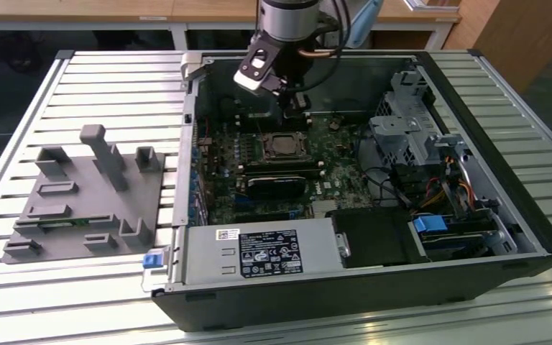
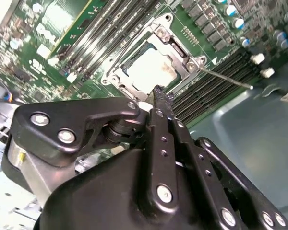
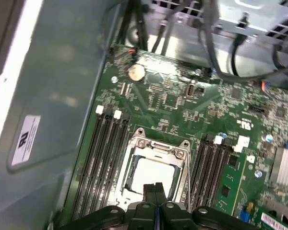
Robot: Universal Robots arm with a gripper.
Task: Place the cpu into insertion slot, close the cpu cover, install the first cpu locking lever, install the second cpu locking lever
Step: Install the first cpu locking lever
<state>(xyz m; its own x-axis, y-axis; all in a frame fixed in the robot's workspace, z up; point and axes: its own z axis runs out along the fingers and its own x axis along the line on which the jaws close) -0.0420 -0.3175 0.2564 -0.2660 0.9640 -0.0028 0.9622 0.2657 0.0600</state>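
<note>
so standing next to this thing: the open computer case (image 1: 353,302) lies on its side on the slatted table (image 1: 84,72), with a grey holder block (image 1: 84,201) sitting on the table off to the exterior view's left. The cpu (image 2: 151,72) is in the insertion slot (image 3: 128,178), pale face up, and the cpu cover (image 3: 156,146) looks folded down flat around it, so I'd say those two steps are done. The pincer (image 2: 159,93) is pinched right together with nothing between the fingers, and in both wrist views its tip sits at the edge of the cover frame, touching it or just above, I honestly can't tell which. There's a thin metal locking lever (image 2: 225,79) sticking out from one corner of the socket over the black memory slots (image 3: 103,153), and it doesn't look latched, so my guess is the lever part is what's in hand. To do this well: use the closed tip as a pusher, catch the rod near its free end rather than at the hinge, sweep it down and sideways until it tucks under its hook, and keep the pressure off the chip face. Slow and steady, because that wire can slip off a narrow tip and spring back, and the memory slots are right beside it
</note>
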